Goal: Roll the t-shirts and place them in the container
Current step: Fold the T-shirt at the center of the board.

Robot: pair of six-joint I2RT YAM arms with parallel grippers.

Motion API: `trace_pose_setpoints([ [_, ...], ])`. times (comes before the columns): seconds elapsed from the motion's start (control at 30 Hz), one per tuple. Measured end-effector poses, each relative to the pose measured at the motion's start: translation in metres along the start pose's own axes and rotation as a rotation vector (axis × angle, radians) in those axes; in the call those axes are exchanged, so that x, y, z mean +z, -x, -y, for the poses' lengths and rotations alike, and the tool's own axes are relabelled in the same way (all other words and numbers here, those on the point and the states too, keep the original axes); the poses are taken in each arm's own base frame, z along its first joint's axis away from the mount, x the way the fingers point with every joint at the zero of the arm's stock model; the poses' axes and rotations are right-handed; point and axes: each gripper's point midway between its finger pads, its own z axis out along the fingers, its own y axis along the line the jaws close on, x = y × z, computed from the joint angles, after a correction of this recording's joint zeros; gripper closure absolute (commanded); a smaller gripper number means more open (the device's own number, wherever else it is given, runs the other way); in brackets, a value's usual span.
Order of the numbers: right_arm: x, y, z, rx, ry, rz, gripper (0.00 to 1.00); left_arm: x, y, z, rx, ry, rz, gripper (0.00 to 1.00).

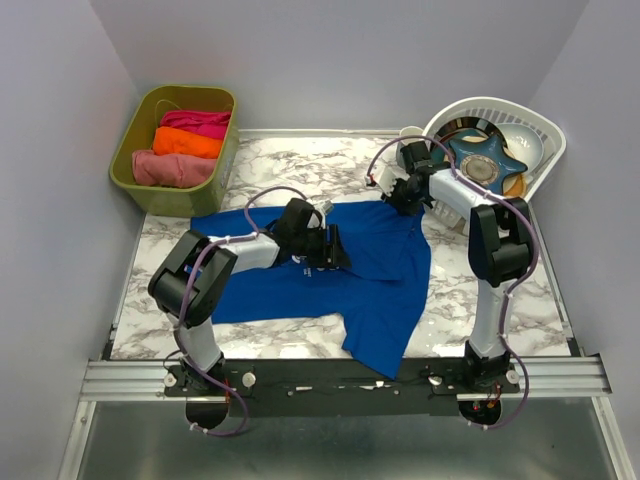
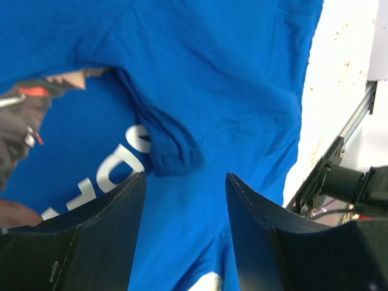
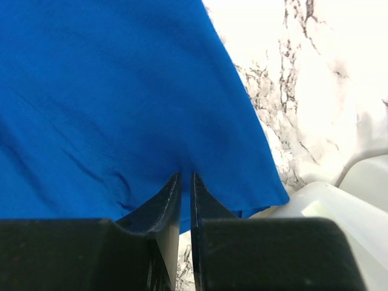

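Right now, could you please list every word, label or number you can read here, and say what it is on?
Nothing reads as a whole word.
On the blue t-shirt, white lettering: parts of a few large letters, turned and cut off by a fold; unreadable.
Top view: no legible text anywhere.

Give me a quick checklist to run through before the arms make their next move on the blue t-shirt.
1. Right gripper clamped on the t-shirt edge: ok, cloth sits between its nearly closed jaws.
2. Left gripper free: ok, open above the shirt, holding nothing.
3. Shirt lying flat: not ok, a bunched fold shows beside the white lettering.
4. Shirt corner clear of the white basket: cannot tell, they sit close.
5. Shirt fully on the table: cannot tell, its near end reaches the front edge.
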Motion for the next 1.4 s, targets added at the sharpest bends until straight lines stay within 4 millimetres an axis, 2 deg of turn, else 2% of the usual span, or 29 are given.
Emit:
trace_pose_setpoints([
  [0.23,0.003,-0.002,0.0,-0.009,0.004,-0.007,0.82,0.015,0.003,-0.005,-0.042,0.008,-0.019,0.41],
  [0.33,0.003,-0.002,0.0,-0.01,0.004,-0.007,0.82,0.021,0.006,-0.003,-0.036,0.002,-0.022,0.48],
  [0.47,0.003,-0.002,0.0,-0.01,0.005,-0.008,0.81,0.029,0.006,-0.002,-0.018,-0.004,-0.031,0.64],
  [0.57,0.004,-0.001,0.002,-0.015,0.002,-0.006,0.82,0.03,0.001,-0.003,-0.006,0.001,-0.046,0.66],
  [0.63,0.004,0.0,0.003,-0.018,0.001,-0.006,0.81,0.03,-0.003,-0.004,-0.004,0.008,-0.059,0.66],
  [0.87,0.004,0.004,0.008,-0.03,0.002,-0.009,0.83,0.023,-0.011,-0.008,0.003,0.038,-0.092,0.82],
  [1.1,0.009,0.005,0.011,-0.088,0.034,-0.06,0.89,0.015,-0.016,-0.012,0.007,0.061,-0.114,0.87],
  [1.3,0.015,-0.002,-0.004,-0.191,0.082,-0.148,0.9,0.005,-0.018,-0.014,0.008,0.07,-0.116,0.87],
  [1.4,0.016,-0.001,-0.006,-0.223,0.087,-0.17,0.9,0.003,-0.019,-0.015,0.01,0.076,-0.122,0.88],
])
